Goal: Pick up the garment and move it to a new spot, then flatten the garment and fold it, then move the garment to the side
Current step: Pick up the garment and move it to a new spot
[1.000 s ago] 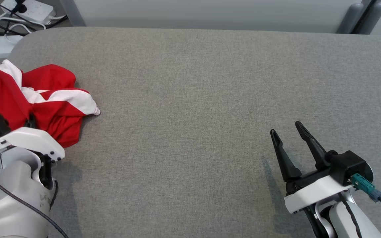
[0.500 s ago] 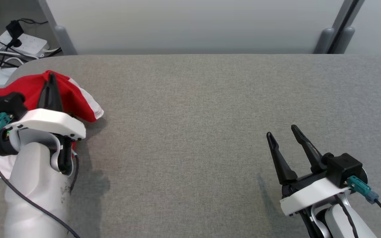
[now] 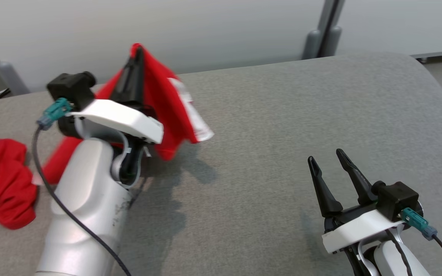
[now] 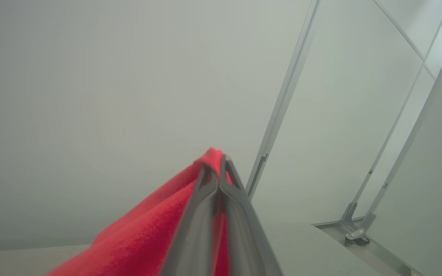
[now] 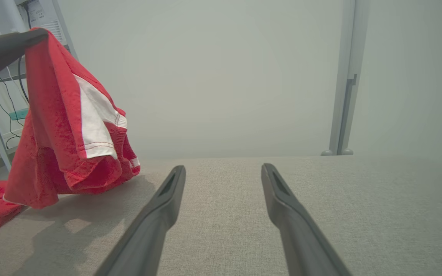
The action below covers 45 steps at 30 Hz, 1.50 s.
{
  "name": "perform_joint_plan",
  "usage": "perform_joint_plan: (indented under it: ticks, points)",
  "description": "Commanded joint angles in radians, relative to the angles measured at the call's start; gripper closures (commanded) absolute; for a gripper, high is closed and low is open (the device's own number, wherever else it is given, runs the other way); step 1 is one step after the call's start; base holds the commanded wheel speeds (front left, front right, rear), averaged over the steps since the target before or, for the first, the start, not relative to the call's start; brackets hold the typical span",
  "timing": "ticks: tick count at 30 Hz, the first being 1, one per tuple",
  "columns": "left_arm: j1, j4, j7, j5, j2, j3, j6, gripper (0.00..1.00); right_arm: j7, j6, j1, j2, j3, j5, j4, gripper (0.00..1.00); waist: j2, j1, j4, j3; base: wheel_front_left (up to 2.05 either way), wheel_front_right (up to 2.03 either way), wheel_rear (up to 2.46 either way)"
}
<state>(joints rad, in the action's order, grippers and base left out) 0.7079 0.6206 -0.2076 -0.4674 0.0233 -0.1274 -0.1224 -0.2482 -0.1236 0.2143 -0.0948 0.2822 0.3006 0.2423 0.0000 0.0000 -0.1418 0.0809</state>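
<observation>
Raised since the earlier frame, the left tool (image 3: 138, 53) holds the red-and-white garment (image 3: 169, 103) aloft, its two fingers pressed together on a pinch of red cloth at the topmost fold. The garment hangs above the grey surface (image 3: 282, 115). A separate red garment lies bunched on the surface at the left. The right tool (image 3: 324, 156) sits low at the right, fingers spread wide and empty, well apart from the garment.
</observation>
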Motion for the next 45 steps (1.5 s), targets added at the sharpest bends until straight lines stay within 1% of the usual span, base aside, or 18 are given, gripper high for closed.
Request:
perform_joint_plan:
  ticks: [1,2,3,7,10,13,15,18,24,28,32,33,34,35,36,37,41,45]
  points:
    - [0.048,-0.060,0.005,-0.073,0.027,-0.057,-0.006,1.00,-0.014,-0.007,0.008,0.008,0.017,0.003,-0.022,0.00,0.0000,0.0000,-0.054,-0.006,0.00,0.00,0.00]
    - [0.051,-0.073,0.006,-0.104,0.027,-0.094,-0.002,1.00,-0.014,-0.007,0.009,0.009,0.017,0.004,-0.021,0.00,0.0000,0.0000,-0.066,-0.008,0.00,0.00,0.00]
    - [0.051,-0.073,0.006,-0.104,0.027,-0.094,-0.002,1.00,-0.014,-0.007,0.009,0.009,0.017,0.004,-0.021,0.00,0.0000,0.0000,-0.066,-0.008,0.00,0.00,0.00]
    - [0.071,-0.142,0.005,-0.249,0.027,-0.231,0.024,1.00,-0.014,-0.007,0.010,0.013,0.023,0.006,-0.018,0.00,0.0000,0.0000,-0.103,-0.012,0.00,0.00,0.00]
    - [0.086,-0.202,-0.005,-0.363,0.027,-0.314,0.059,1.00,-0.014,-0.007,0.012,0.016,0.023,0.007,-0.016,0.00,0.0000,0.0000,-0.119,-0.012,0.00,0.00,0.00]
    - [0.083,-0.220,-0.022,-0.433,0.027,-0.354,0.097,1.00,-0.014,-0.007,0.014,0.019,0.022,0.007,-0.016,0.00,0.0000,0.0000,-0.125,-0.007,0.00,0.00,0.00]
    - [0.059,-0.195,-0.031,-0.453,0.027,-0.357,0.119,1.00,-0.014,-0.007,0.014,0.021,0.020,0.006,-0.016,0.00,0.0000,0.0000,-0.126,-0.002,0.00,0.00,0.00]
    - [-0.008,-0.129,-0.040,-0.459,0.037,-0.340,0.136,1.00,-0.014,-0.007,0.011,0.024,0.018,0.006,-0.015,0.00,0.0000,0.0000,-0.120,0.005,0.00,0.00,0.00]
    - [-0.188,-0.018,-0.049,-0.472,0.092,-0.301,0.138,1.00,-0.014,-0.007,0.000,0.022,0.000,0.004,-0.019,0.00,0.0000,0.0000,-0.085,0.020,0.00,0.00,0.00]
    - [-0.285,0.009,-0.051,-0.476,0.117,-0.287,0.144,1.00,-0.014,-0.007,-0.005,0.019,-0.007,0.004,-0.019,0.00,0.0000,0.0000,-0.052,0.030,0.00,0.00,0.00]
    - [-0.338,0.010,-0.053,-0.442,0.138,-0.286,0.158,1.00,-0.014,-0.007,-0.010,0.019,-0.006,0.007,-0.018,0.00,0.0000,0.0000,-0.020,0.037,0.00,0.00,0.00]
    - [-0.345,0.009,-0.053,-0.425,0.144,-0.287,0.165,0.88,-0.014,-0.007,-0.010,0.020,-0.006,0.007,-0.019,0.00,0.0000,0.0000,-0.014,0.039,0.00,0.00,0.00]
    - [-0.351,0.005,-0.053,-0.408,0.149,-0.285,0.170,0.65,-0.014,-0.007,-0.010,0.021,-0.004,0.007,-0.019,0.00,0.0000,0.0000,-0.009,0.040,0.00,0.00,0.00]
    - [-0.357,-0.004,-0.054,-0.391,0.152,-0.277,0.179,0.46,-0.014,-0.007,-0.010,0.022,-0.003,0.008,-0.020,0.00,0.0000,0.0000,-0.005,0.041,0.00,0.00,0.00]
    - [-0.364,-0.015,-0.054,-0.375,0.152,-0.266,0.188,0.04,-0.014,-0.007,-0.009,0.023,-0.001,0.009,-0.020,0.00,0.0000,0.0000,-0.002,0.041,0.00,0.00,0.00]
    - [-0.372,-0.024,-0.054,-0.363,0.151,-0.254,0.196,0.00,-0.014,-0.007,-0.009,0.023,0.002,0.009,-0.021,0.00,0.0000,0.0000,0.001,0.041,0.00,0.00,0.00]
    - [-0.404,-0.072,-0.054,-0.301,0.149,-0.208,0.218,0.00,-0.014,-0.007,-0.012,0.026,0.017,0.012,-0.025,0.00,0.0000,0.0000,0.010,0.040,0.00,0.00,0.00]
    - [-0.438,-0.162,-0.054,-0.222,0.142,-0.158,0.226,0.00,-0.014,-0.007,-0.021,0.027,0.041,0.017,-0.027,0.00,0.0000,0.0000,0.018,0.036,0.00,0.00,0.00]
